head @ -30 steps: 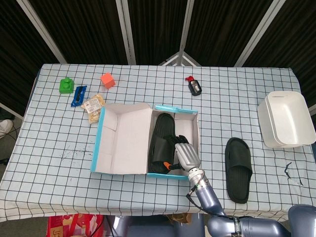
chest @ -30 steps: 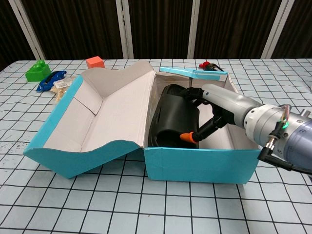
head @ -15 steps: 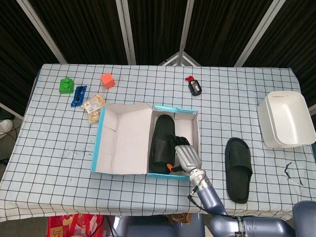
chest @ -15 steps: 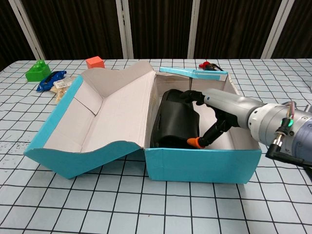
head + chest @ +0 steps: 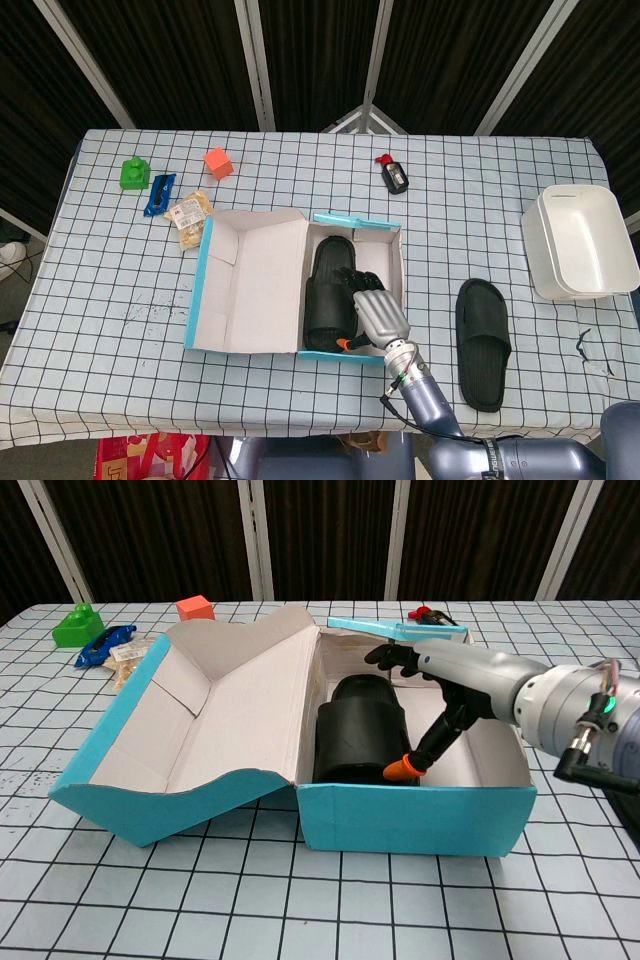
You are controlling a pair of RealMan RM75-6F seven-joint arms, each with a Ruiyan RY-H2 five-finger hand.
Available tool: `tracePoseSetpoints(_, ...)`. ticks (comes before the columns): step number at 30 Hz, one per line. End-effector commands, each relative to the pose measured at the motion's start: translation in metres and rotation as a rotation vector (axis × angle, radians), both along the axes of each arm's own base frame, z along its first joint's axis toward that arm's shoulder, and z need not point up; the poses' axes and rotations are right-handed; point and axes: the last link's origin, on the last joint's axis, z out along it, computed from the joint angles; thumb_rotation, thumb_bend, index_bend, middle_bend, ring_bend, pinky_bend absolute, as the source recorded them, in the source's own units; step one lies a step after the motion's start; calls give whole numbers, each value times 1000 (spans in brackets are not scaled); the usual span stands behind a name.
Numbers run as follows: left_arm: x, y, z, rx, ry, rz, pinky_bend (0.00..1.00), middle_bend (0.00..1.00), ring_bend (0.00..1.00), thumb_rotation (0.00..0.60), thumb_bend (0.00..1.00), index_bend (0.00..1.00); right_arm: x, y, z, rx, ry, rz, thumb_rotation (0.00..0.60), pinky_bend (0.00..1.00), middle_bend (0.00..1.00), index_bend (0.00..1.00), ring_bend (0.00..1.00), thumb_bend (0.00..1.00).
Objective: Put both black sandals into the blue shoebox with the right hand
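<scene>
Right hand [image 5: 432, 685] over the blue shoebox [image 5: 415, 817], fingers spread, gripping nothing.
One black sandal [image 5: 358, 730] lies inside the box; chest view shows fingers apart above it, orange fingertip [image 5: 401, 769] low beside it, contact unclear. Head view alone shows the second sandal [image 5: 483, 341] on the tablecloth, lower right. Left hand unseen.
</scene>
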Motion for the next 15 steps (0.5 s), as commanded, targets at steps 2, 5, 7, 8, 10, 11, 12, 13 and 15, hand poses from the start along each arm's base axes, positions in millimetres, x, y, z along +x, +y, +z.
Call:
tracePoseSetpoints(2,0,0,1,4,0,0,30,0,0,600,370,12,9,1,21,-31,-19,12,600,36,62,0,47,155)
tracePoseSetpoints(5,0,-1,1,8,0,-2,30,0,0,600,369,12,15,4,45,-74,-61,24,600,36,62,0,47,156)
tracePoseSetpoints(7,1,-2,2,10,1,-3,30,0,0,600,370,12,15,7,60,-104,-72,30,600,36,62,0,47,156)
tracePoseSetpoints(8,1,-2,2,11,2,-3,30,0,0,600,370,12,13,9,70,-122,-68,32,600,36,62,0,47,156)
tracePoseSetpoints(10,1,-2,2,14,3,-4,30,0,0,600,370,12,7,13,85,-146,-47,30,600,36,62,0,47,156)
tracePoseSetpoints(11,1,-3,2,16,3,-4,30,0,0,600,370,12,3,16,95,-157,-29,25,600,36,62,0,47,155)
tracePoseSetpoints(12,1,-3,2,19,3,-3,30,0,0,600,370,12,-2,20,103,-163,-15,17,600,36,62,0,47,155)
tracePoseSetpoints(13,1,-3,2,21,3,-3,30,0,0,600,370,12,-6,22,109,-170,-5,8,600,36,62,0,47,155)
tracePoseSetpoints(15,2,-4,3,29,3,-3,30,0,0,600,369,12,-17,29,125,-181,20,-12,600,36,61,0,47,155)
